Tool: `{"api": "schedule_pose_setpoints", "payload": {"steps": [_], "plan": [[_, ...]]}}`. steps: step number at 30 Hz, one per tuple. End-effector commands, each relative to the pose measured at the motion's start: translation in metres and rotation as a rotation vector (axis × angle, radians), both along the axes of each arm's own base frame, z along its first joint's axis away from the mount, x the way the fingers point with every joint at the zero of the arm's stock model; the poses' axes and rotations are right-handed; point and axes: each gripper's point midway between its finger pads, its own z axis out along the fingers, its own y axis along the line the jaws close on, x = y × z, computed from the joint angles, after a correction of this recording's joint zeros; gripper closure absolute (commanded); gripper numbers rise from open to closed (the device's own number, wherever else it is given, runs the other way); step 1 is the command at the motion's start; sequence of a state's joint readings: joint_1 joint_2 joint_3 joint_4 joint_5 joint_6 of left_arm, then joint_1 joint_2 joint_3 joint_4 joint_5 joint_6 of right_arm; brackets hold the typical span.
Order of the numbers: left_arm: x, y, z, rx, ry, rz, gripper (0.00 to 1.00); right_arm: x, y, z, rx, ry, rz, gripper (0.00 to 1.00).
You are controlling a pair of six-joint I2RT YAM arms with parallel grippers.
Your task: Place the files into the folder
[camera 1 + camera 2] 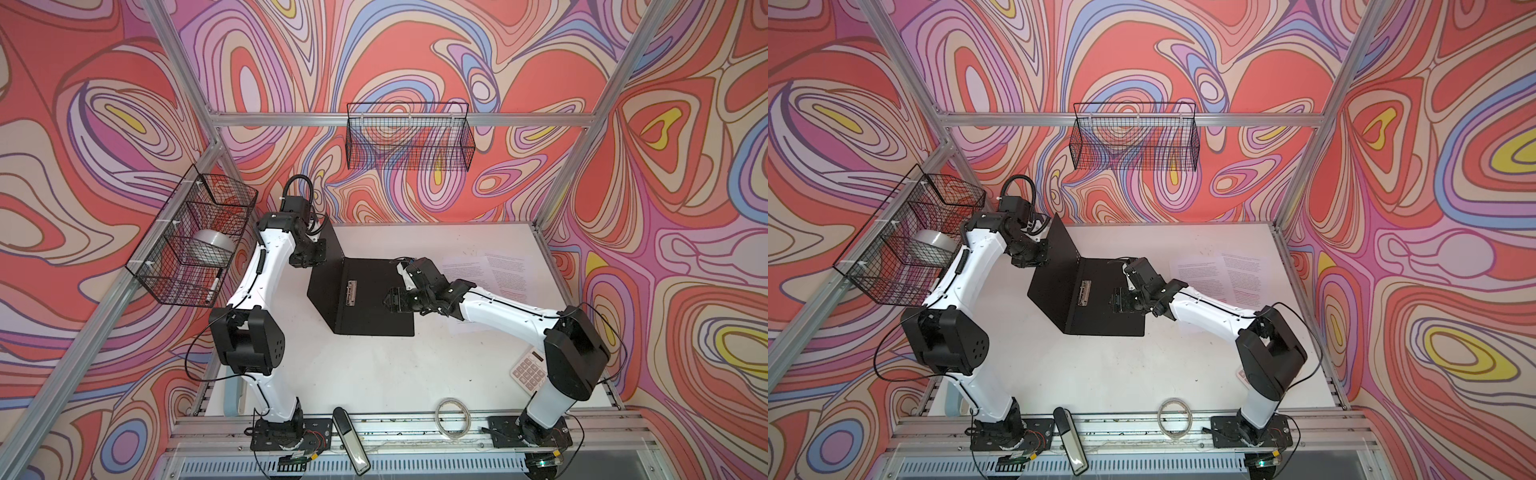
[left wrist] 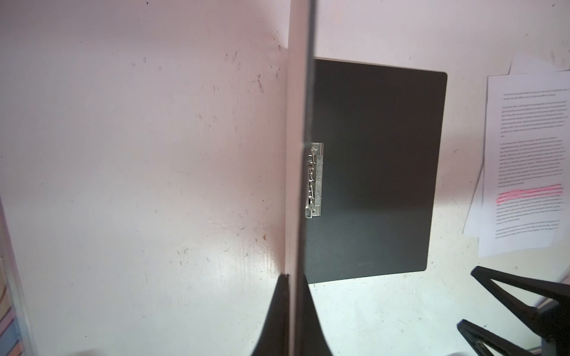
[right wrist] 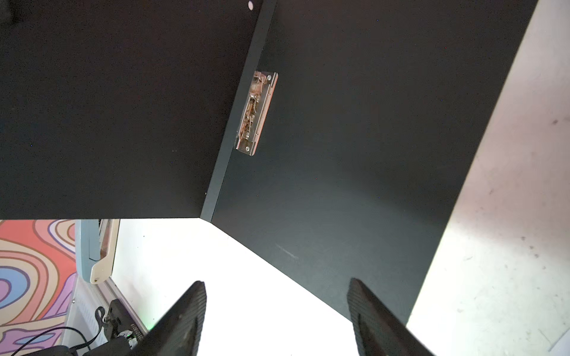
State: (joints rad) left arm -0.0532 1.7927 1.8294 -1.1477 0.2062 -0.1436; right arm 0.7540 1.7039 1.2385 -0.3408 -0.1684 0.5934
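The left gripper [image 2: 295, 279] is clamped on the raised cover of the folder [image 1: 365, 307], standing it upright beside the flat black half, over which the right gripper [image 3: 276, 282] hangs with jaws spread and empty, the files [image 1: 498, 270] lying on the table [image 1: 374, 374] just right of it

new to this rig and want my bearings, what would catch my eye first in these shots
The loud swirling red, pink and purple walls wrap the whole cell. In the middle of the white table sits the folder, open and black inside. Its cover stands upright, pinched by the shut left gripper, while the open right gripper hovers above the flat half. The files lie on the table beside it, on the right arm's side, not yet inside.
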Motion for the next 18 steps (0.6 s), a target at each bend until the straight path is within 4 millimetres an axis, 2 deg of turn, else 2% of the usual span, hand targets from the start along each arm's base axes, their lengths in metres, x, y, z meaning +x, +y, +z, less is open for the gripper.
{"api": "schedule_pose_setpoints", "payload": {"steps": [1, 3, 6, 9, 11, 18], "plan": [[0.000, -0.006, 0.013, -0.119, -0.026, 0.049, 1.00, 0.004, -0.005, 0.003, -0.047, -0.016, -0.012, 0.26], [-0.001, -0.006, 0.009, -0.161, -0.012, 0.067, 1.00, 0.005, -0.005, 0.003, -0.057, -0.014, -0.005, 0.30], [-0.005, -0.009, 0.001, -0.211, 0.020, 0.080, 1.00, 0.005, -0.001, 0.002, -0.059, 0.004, 0.021, 0.41], [-0.007, -0.012, -0.002, -0.223, 0.027, 0.066, 1.00, 0.005, 0.004, 0.000, -0.063, 0.015, 0.055, 0.45], [-0.009, -0.012, -0.002, -0.217, 0.016, 0.044, 1.00, 0.008, 0.007, -0.011, -0.091, 0.036, 0.071, 0.47], [-0.018, -0.014, 0.000, -0.203, -0.020, -0.024, 1.00, 0.015, 0.028, -0.030, -0.110, 0.107, 0.148, 0.60]]}}
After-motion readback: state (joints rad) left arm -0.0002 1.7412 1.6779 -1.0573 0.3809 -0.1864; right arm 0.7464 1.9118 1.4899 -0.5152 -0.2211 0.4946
